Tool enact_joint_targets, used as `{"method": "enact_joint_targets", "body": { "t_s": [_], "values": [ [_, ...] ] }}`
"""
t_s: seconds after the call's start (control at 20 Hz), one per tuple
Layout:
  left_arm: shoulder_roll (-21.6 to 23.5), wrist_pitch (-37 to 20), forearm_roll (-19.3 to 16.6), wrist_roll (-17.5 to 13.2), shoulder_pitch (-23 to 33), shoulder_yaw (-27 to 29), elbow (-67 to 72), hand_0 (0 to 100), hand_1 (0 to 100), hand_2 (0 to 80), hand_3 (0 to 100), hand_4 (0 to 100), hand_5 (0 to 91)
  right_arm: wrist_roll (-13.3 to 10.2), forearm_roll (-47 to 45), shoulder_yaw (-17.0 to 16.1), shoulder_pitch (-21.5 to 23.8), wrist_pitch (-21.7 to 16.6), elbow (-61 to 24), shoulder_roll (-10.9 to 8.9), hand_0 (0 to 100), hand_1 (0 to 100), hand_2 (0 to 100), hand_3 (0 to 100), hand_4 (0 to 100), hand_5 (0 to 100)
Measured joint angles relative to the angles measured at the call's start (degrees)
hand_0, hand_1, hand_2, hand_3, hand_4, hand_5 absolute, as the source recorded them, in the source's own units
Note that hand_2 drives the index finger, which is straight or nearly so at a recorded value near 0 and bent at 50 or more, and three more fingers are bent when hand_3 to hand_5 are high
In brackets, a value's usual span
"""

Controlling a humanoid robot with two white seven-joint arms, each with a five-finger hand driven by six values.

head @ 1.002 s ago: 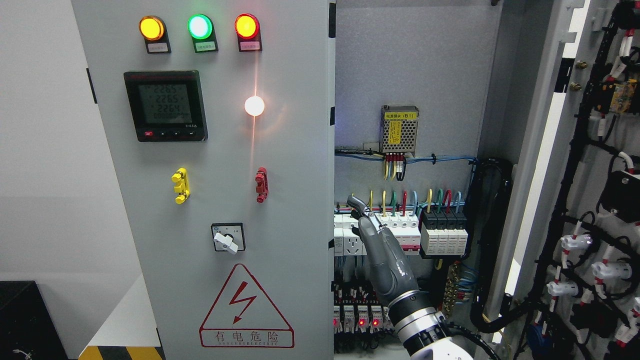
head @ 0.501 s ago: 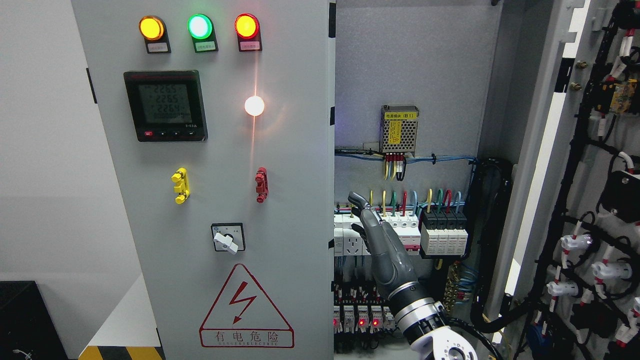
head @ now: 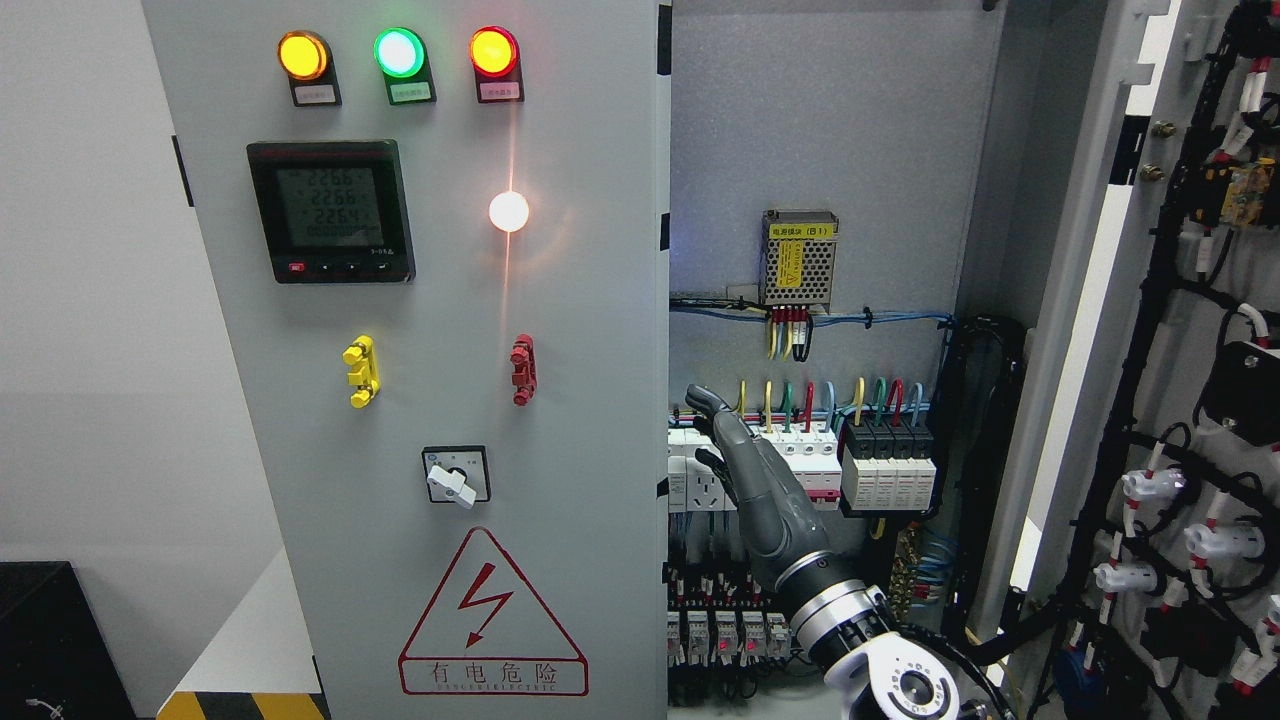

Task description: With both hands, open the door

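The grey left door (head: 450, 300) of the electrical cabinet is closed; it carries three lamps, a meter and a rotary switch. The right door (head: 1085, 300) stands swung open at the picture's right, its wired inner side facing me. My right hand (head: 700, 425) reaches up from the bottom right into the open cabinet. It is open, with fingers stretched out, the tips slightly bent, and it holds nothing. Its fingertips (head: 692, 394) sit just right of the left door's free edge (head: 664, 400), in front of the breakers. The left hand is out of view.
Inside the cabinet are a row of white breakers (head: 800, 470), black terminal blocks (head: 888, 465), a metal power supply module (head: 798, 258) and coloured wires. A thick black cable bundle (head: 985, 480) hangs at the right of the opening. A black box (head: 50, 640) stands at the lower left.
My right hand has moved slightly left, bringing its fingertips closer to the left door's edge. More of the wrist now shows. Neither door has moved.
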Motion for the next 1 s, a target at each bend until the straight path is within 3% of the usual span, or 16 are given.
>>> {"method": "enact_joint_targets", "body": {
  "t_s": [0.35, 1.0],
  "values": [
    [-0.01, 0.00, 0.00, 0.00, 0.00, 0.00, 0.00, 0, 0, 0.0, 0, 0, 0.0, 3.37, -0.15, -0.81, -1.52, 0.07, 1.82, -0.21, 19, 0, 0, 0, 0, 0],
    [-0.01, 0.00, 0.00, 0.00, 0.00, 0.00, 0.00, 0, 0, 0.0, 0, 0, 0.0, 4.03, -8.53, -2.20, -3.69, 0.14, 5.53, -2.99, 19, 0, 0, 0, 0, 0]
  ]
}}
